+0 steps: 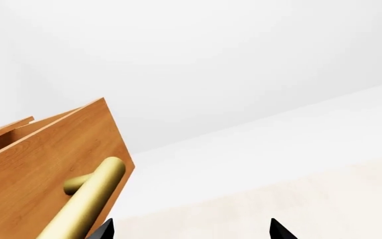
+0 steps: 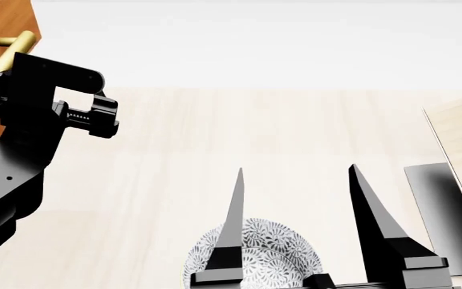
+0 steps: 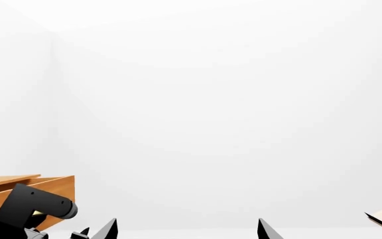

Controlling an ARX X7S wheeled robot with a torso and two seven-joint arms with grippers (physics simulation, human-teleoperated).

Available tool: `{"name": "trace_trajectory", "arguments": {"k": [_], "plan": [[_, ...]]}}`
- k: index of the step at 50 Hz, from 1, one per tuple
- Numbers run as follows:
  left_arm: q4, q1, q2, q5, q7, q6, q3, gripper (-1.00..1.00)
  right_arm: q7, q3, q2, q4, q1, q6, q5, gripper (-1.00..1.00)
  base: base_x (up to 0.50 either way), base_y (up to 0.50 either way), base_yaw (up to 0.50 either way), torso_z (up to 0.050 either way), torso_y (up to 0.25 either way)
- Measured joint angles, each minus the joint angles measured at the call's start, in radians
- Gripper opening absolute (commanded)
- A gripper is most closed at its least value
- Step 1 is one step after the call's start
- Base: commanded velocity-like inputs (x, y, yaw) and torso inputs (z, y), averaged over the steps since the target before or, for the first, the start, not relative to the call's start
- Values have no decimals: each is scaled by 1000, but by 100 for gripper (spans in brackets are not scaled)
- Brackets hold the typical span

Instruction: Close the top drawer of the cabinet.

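The black left gripper (image 1: 189, 230) (jaws open, holding nothing) is hovering near the orange-brown wooden top drawer (image 1: 42, 164), apparently at ten o'clock, nearer than the right arm.

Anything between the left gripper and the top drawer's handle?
Nothing: in the left wrist view the handle sits right beside one fingertip of the open left gripper.
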Motion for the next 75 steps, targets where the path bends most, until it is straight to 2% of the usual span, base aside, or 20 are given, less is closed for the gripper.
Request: {"name": "trace_trajectory", "arguments": {"k": [37, 75], "plan": [[203, -8, -231, -4, -118, -63, -5, 100, 74, -34, 60, -18, 32, -12, 50, 100, 0, 0, 0, 0, 1], [217, 5, -326, -14, -145, -110, -18, 100, 111, -73, 99, 0, 46, -48, 68, 100, 0, 0, 0, 0, 0]]}}
